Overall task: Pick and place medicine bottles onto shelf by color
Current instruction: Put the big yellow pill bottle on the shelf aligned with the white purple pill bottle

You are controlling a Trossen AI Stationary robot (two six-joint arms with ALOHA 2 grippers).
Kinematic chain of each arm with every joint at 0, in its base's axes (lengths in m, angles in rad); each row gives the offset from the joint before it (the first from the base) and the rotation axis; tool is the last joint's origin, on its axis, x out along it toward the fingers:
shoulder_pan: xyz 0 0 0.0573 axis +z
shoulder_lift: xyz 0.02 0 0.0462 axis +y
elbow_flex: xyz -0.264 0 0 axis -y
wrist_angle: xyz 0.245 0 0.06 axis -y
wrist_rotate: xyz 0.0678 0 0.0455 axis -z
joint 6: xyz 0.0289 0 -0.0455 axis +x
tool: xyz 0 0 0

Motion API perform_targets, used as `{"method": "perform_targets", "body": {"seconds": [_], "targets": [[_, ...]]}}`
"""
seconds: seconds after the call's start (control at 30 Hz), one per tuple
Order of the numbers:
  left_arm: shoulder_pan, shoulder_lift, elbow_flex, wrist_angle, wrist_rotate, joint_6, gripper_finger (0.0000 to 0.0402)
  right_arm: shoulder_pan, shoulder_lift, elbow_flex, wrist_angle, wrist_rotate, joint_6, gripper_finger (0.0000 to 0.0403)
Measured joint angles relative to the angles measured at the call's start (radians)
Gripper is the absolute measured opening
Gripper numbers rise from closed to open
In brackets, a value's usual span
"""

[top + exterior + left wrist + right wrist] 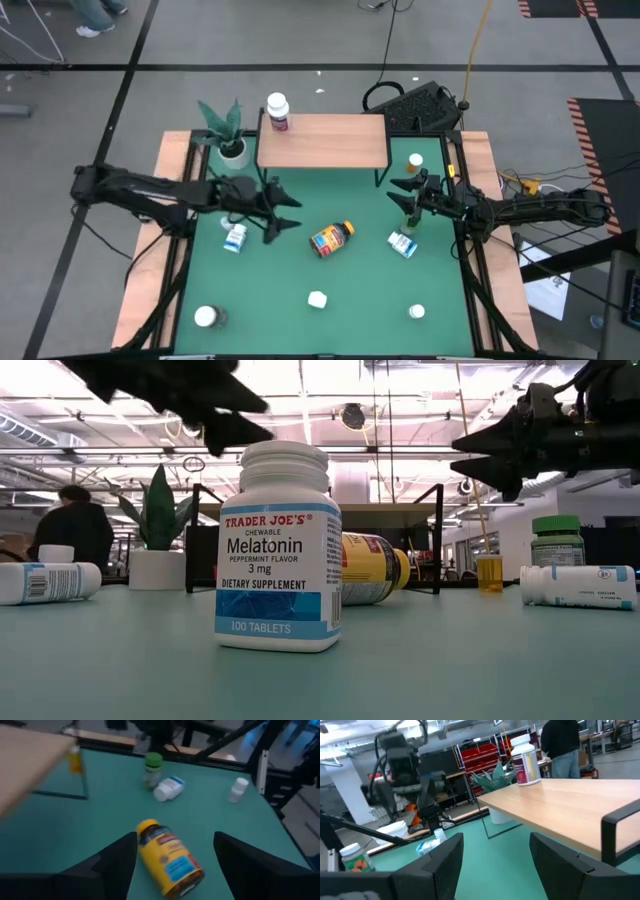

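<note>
The left gripper hangs above the green table with its two fingers spread and nothing between them, just left of the amber bottle, which lies on its side near the table's middle; the left wrist view shows this bottle with its yellow cap, between and beyond the fingers, not touched by them. The right gripper hangs near the front right leg of the shelf, fingers spread and holding nothing; its wrist view looks along the wooden shelf board. One white bottle with a purple label stands upright on the shelf's back left corner. A white-and-blue bottle lies on its side below the left arm. A second white-and-blue bottle lies on its side on the right half of the table, with a green-capped bottle upright just behind it. A small orange bottle stands right of the shelf. Three white-capped bottles stand along the near edge: one at left, one at centre, one at right. In the low view the centre one is a melatonin bottle. A potted plant stands just left of the shelf. A person shows in the room behind the table.
</note>
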Motion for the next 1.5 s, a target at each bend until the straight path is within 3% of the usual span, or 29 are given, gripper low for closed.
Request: {"method": "perform_targets", "body": {"seconds": [0.37, 0.57, 0.73, 1.17, 1.43, 1.5], "targets": [[-0.016, 0.348, 0.176, -0.01, 0.019, -0.108, 0.0363, 0.0, 0.0, 0.0, 0.002, -0.028, -0.002, 0.0224], [-0.035, 0.501, 0.328, -0.162, 0.034, -0.101, 0.0395, 0.0, 0.0, 0.0, -0.022, -0.029, 0.023, 0.0224], [-0.036, 0.603, 0.415, -0.295, 0.035, -0.114, 0.0397, 0.0, 0.0, 0.0, -0.05, -0.029, 0.051, 0.0224], [-0.042, 0.708, 0.444, -0.269, 0.023, -0.161, 0.0396, 0.0, 0.002, 0.0, -0.074, -0.031, 0.089, 0.0224], [-0.064, 0.712, 0.438, -0.292, -0.092, -0.148, 0.0314, 0.0, 0.002, 0.0, -0.073, -0.029, 0.089, 0.0224], [-0.064, 0.712, 0.438, -0.296, -0.095, -0.148, 0.0311, 0.0, 0.002, 0.0, -0.072, -0.029, 0.089, 0.0224]]}}
